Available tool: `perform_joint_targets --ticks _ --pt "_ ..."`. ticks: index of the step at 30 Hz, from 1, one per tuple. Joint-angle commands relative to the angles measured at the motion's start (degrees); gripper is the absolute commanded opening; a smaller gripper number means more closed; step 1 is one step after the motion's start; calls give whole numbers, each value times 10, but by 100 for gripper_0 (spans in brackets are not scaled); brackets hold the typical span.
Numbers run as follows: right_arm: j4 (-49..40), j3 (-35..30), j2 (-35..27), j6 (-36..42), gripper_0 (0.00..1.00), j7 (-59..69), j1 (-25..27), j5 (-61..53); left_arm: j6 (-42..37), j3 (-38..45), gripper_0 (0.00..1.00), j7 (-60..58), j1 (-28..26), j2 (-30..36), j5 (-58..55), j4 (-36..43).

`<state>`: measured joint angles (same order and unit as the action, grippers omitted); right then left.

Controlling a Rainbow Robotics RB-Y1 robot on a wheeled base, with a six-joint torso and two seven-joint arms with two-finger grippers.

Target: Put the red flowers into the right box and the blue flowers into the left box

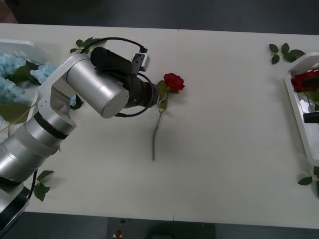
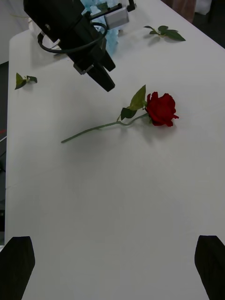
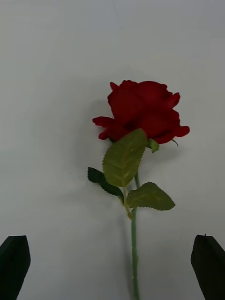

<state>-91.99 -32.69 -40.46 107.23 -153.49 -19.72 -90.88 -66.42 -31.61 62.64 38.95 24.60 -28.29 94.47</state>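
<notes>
Rose [image 3: 140, 110] apparently between open left gripper [image 3: 112, 267].

Under my left gripper [image 3: 112, 267] lay a rose [image 1: 173, 82]: bloom deep red, stem thin and mid-green, leaves yellow-green with serrated edges and pale veins, one smaller leaf darker green. My fingertips [image 3: 14, 265] were black, set wide at the frame corners. My left arm [image 1: 92, 89] was brushed silver with a black wrist and black cable. The table [image 1: 224, 149] was plain white, no pattern. Behind my arm, the left box [image 1: 30, 50] was white, holding pale-blue flowers [image 1: 12, 74] with big green leaves. Far across from my hand, the right box [image 1: 299, 119] was white with red flowers [image 1: 304, 79] inside. Loose leaf sprigs [image 1: 284, 51] were dark green. My right gripper [image 2: 112, 272] also showed black fingertips, spread apart.
</notes>
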Motion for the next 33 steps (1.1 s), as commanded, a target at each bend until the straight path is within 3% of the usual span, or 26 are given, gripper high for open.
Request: perform_joint_targets --ticks 1,13,19,33 --pt "-7 -3 -17 2 100 -15 -2 -8 24 -21 100 -10 25 -22 27 -26" --pt "-7 -3 -17 2 100 -15 -2 -8 142 -100 100 -16 64 -50 38 -128" --pt "-7 -3 -17 2 100 -15 -2 -8 146 -128 100 -17 88 -60 39 -171" --pt "-7 -3 -17 2 100 -15 -2 -8 113 -174 100 -17 96 -61 37 -188"
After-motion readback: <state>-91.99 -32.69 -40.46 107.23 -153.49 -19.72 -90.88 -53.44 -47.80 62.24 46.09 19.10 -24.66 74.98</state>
